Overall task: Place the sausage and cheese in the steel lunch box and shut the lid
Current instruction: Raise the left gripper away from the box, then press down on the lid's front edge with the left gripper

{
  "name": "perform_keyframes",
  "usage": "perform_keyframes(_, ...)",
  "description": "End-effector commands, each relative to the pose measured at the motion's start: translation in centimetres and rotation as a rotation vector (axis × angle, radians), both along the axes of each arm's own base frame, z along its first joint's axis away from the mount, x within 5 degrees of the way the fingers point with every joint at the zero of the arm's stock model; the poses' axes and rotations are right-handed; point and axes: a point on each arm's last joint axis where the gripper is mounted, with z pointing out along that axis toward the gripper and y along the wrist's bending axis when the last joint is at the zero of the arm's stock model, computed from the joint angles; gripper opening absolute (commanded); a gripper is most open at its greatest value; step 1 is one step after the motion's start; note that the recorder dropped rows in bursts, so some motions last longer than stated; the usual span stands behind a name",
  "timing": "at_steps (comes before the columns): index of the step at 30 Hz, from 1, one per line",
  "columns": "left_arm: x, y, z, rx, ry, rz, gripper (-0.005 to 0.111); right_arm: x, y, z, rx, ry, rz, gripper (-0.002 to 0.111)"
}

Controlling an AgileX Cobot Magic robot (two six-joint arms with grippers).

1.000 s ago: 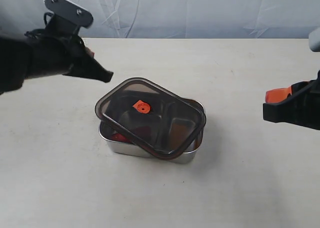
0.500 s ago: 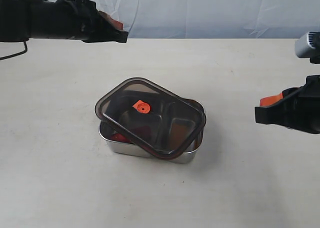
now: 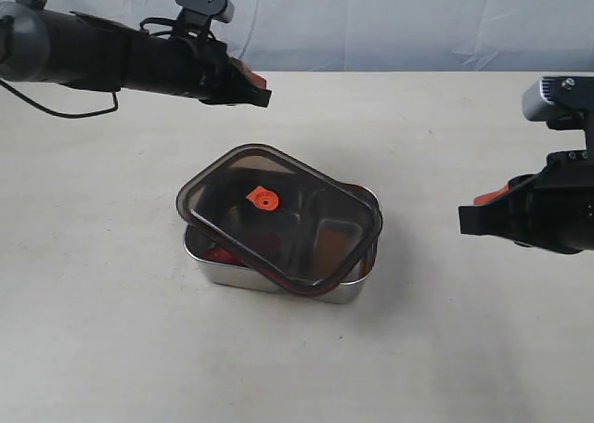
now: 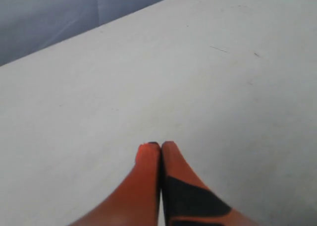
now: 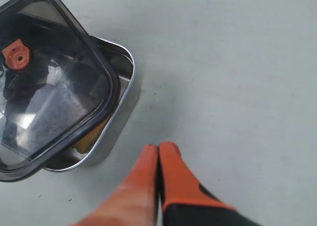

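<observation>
The lid [image 3: 278, 217] lies skewed atop the steel lunch box [image 3: 237, 276], central on the table [image 3: 111, 330]. Left gripper [image 3: 264, 96] near the far edge, right gripper [image 3: 466, 221] by the right edge: jaws together, empty.

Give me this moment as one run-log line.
lid: askew on steel lunch box, not seated | sausage: inside | cheese: inside | left jaws: shut, empty | right jaws: shut, empty

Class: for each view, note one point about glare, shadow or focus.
Exterior view: pale glare on the lid, soft shadow beside the box. Left wrist view: the left gripper is close and blurred. Right wrist view: reflections streak the lid; the right gripper looks soft.
</observation>
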Motion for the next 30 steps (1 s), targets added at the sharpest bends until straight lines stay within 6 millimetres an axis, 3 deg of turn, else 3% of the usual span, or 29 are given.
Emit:
perform_keyframes(1, 0.0, -0.7, -0.3, -0.050, 0.066, -0.045, 0.000, 0.6, 0.1, -0.4, -0.008, -0.005, -0.015, 0.000)
perform_keyframes(13, -1.3, -0.4, -3.6, 0.097, 0.273, -0.117, 0.000, 0.9, 0.1, -0.7, -0.014, 0.000, -0.021, 0.000)
perform_keyframes(24, -2.4, -0.4, -3.6, 0.139, 0.339, -0.220, 0.000, 0.8, 0.1, -0.7, -0.014, 0.002, -0.020, 0.000)
perform_keyframes(30, -2.5, -0.1, -1.8, 0.153, 0.301, -0.215, 0.000, 0.8, 0.1, -0.7, -0.014, 0.002, -0.020, 0.000)
